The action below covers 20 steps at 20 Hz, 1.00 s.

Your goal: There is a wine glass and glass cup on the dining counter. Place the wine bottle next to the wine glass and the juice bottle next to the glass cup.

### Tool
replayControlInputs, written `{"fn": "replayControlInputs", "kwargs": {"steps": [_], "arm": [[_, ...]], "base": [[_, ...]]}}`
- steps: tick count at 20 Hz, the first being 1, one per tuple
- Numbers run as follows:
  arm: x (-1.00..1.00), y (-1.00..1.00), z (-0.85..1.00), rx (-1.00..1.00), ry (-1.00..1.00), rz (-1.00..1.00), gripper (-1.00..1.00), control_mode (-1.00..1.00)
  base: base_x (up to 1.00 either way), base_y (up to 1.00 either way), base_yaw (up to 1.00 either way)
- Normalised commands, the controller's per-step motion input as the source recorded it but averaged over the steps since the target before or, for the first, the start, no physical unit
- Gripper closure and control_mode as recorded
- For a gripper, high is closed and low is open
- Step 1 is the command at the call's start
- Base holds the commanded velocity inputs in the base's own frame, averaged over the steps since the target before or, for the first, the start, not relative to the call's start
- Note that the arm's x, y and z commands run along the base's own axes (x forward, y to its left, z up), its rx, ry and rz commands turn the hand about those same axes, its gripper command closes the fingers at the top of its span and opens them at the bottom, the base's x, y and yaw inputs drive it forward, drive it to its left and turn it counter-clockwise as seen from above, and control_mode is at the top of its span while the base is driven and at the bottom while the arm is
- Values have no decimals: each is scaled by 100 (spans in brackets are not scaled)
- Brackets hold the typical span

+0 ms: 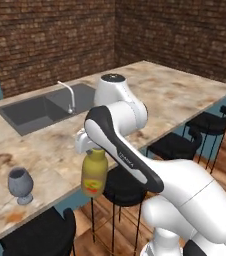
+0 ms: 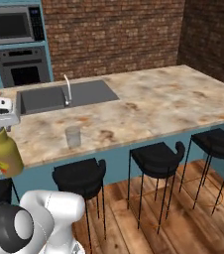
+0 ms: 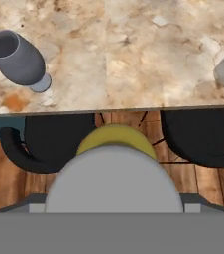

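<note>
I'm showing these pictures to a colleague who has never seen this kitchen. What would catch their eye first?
Probably the olive-yellow juice bottle, hanging by its cap from the end effector off the near edge of the dining counter, over the black stools. Next, the two glasses on the marbled top: the wine glass to the left and the glass cup further right.

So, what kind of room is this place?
Most likely a home kitchen: a stone-topped dining counter with an inset sink, bar stools along it, and a built-in oven under a microwave.
</note>
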Motion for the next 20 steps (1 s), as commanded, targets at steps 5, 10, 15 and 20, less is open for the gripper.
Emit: {"fn": "replayControlInputs", "kwargs": {"steps": [5,10,15,20], "arm": [[0,0,0,0,0,0,100,100],[0,0,0,0,0,0,100,100],[0,0,0,0,0,0,100,100],[0,0,0,0,0,0,100,100]], "base": [[64,-16,25],[59,-14,22],[62,-11,20],[53,-5,18]]}}
